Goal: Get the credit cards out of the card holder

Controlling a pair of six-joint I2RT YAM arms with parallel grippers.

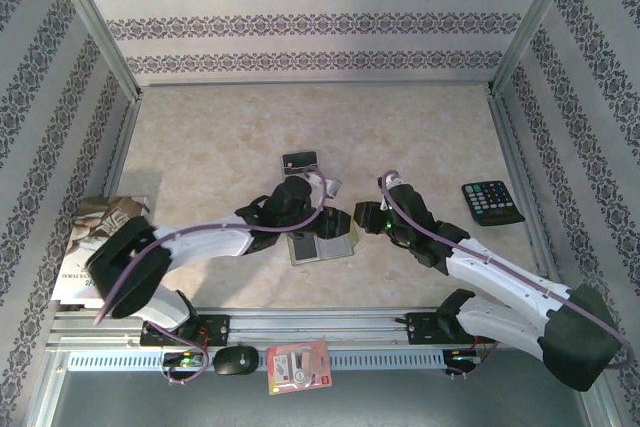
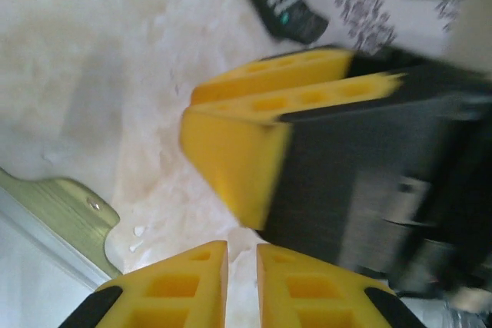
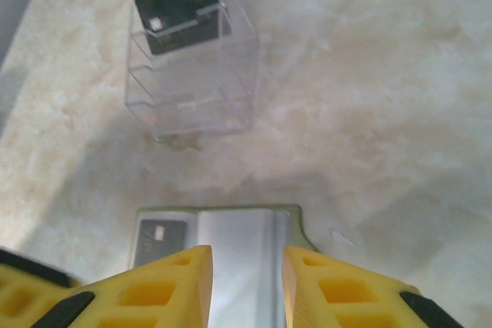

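Observation:
The olive-green card holder (image 1: pixel 320 247) lies open on the table between the two arms. In the right wrist view its pale grey inside (image 3: pixel 231 240) shows, with a blackish credit card (image 3: pixel 161 237) in the left pocket. My right gripper (image 3: pixel 246 255) hangs open high over the table by the holder's right edge, nothing between its fingers. A second blackish card (image 3: pixel 182 9) lies farther off, at the far end of a clear see-through piece (image 3: pixel 192 82). My left gripper (image 2: pixel 242 247) is open by a narrow gap with bare table showing through it. Just ahead of it are the right gripper's yellow fingers (image 2: pixel 238 151). The holder's corner (image 2: pixel 69 205) lies to its left.
A black calculator (image 1: pixel 492 202) lies at the right, a book (image 1: pixel 100 237) by the left wall. A red-and-white packet (image 1: pixel 298 365) and a black oval object (image 1: pixel 237 359) sit on the front rail. Patterned walls close in three sides.

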